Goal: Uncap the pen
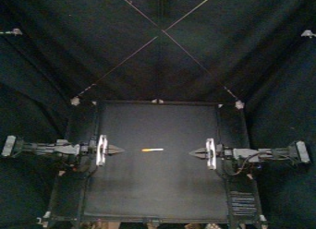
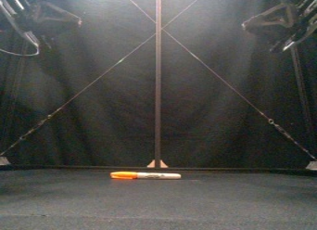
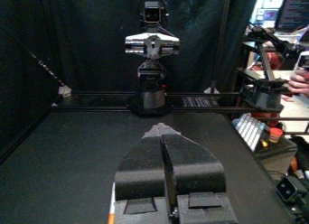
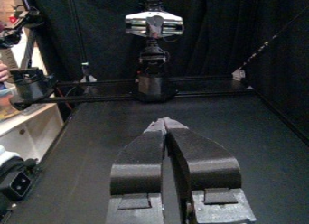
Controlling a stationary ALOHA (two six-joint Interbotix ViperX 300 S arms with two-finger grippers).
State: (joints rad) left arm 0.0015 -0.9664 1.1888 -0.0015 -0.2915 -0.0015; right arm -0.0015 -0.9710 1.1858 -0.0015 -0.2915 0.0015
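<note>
Front view shows the pen (image 2: 145, 175) with orange cap (image 2: 122, 175).

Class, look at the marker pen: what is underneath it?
Only the black table. The marker pen lies flat on it, orange cap on, with nothing else beneath. The strip of tabletop directly under the barrel is covered and cannot be seen.

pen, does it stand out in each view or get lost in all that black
Top view: the pen is a small pale streak, plain against the dark table, with no glare. Front view: light from above fades down the curtain, and the pen shows bright, its orange end clear. Left wrist view: the shut left hand covers nearly all of it. Right wrist view: the shut right hand hides it.
</note>
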